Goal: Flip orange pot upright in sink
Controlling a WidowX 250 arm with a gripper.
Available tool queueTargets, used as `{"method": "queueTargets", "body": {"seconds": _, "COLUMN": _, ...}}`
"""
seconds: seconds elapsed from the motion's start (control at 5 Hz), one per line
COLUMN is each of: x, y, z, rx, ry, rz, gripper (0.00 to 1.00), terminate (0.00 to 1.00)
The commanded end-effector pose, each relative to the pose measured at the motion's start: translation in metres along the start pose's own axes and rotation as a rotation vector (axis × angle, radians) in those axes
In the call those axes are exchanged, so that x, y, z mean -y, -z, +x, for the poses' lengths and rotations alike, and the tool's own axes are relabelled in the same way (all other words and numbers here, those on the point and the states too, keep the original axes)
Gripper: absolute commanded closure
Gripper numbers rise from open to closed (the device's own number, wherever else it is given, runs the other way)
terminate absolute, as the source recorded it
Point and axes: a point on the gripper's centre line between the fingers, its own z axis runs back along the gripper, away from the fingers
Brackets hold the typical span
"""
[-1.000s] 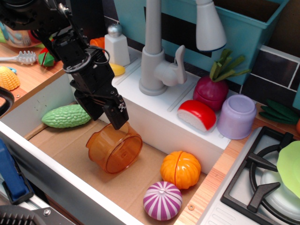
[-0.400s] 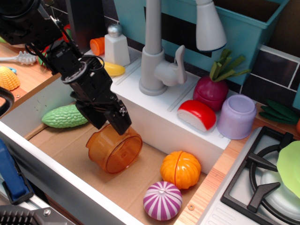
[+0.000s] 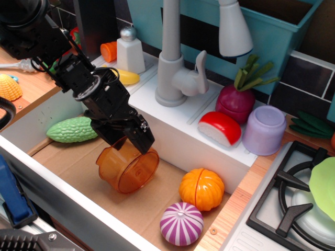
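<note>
The orange pot (image 3: 128,167) is translucent amber plastic. It lies tilted on its side on the brown floor of the sink (image 3: 63,157), with its base facing front right. My black gripper (image 3: 128,140) comes in from the upper left. It is low over the pot's upper back rim, with its fingers (image 3: 143,137) spread either side of that edge. The jaws look open and hold nothing. The grey faucet (image 3: 170,63) stands on the sink's back rim.
In the sink are a green gourd (image 3: 70,129) at the left, an orange pumpkin (image 3: 201,188) and a purple striped onion (image 3: 181,223) at the right. On the rim are a red slice (image 3: 220,127), a lilac cup (image 3: 263,129) and a beet (image 3: 235,102). A stove (image 3: 288,204) is at the right.
My gripper has moved right and slightly down, from above the pot's back left to its upper rim. The pot has stayed in place.
</note>
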Motion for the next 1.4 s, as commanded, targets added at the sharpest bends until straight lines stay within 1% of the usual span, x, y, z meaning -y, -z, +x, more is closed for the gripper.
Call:
{"method": "queueTargets", "body": {"seconds": 0.0, "x": 0.007, "y": 0.004, "z": 0.001, "rx": 0.033, "ry": -0.002, "rz": -0.002, "gripper": 1.0, "terminate": 0.0}}
{"method": "queueTargets", "body": {"seconds": 0.4, "x": 0.01, "y": 0.006, "z": 0.003, "rx": 0.036, "ry": 0.0, "rz": -0.007, "gripper": 1.0, "terminate": 0.0}}
{"method": "queueTargets", "body": {"seconds": 0.6, "x": 0.015, "y": 0.005, "z": 0.006, "rx": 0.01, "ry": 0.031, "rz": 0.067, "gripper": 1.0, "terminate": 0.0}}
{"method": "queueTargets", "body": {"seconds": 0.8, "x": 0.022, "y": 0.0, "z": 0.008, "rx": -0.092, "ry": 0.121, "rz": 0.269, "gripper": 1.0, "terminate": 0.0}}
{"method": "queueTargets", "body": {"seconds": 1.0, "x": 0.03, "y": 0.0, "z": 0.007, "rx": -0.19, "ry": 0.201, "rz": 0.491, "gripper": 1.0, "terminate": 0.0}}
{"method": "queueTargets", "body": {"seconds": 1.2, "x": 0.031, "y": 0.001, "z": 0.003, "rx": -0.187, "ry": 0.21, "rz": 0.553, "gripper": 1.0, "terminate": 0.0}}
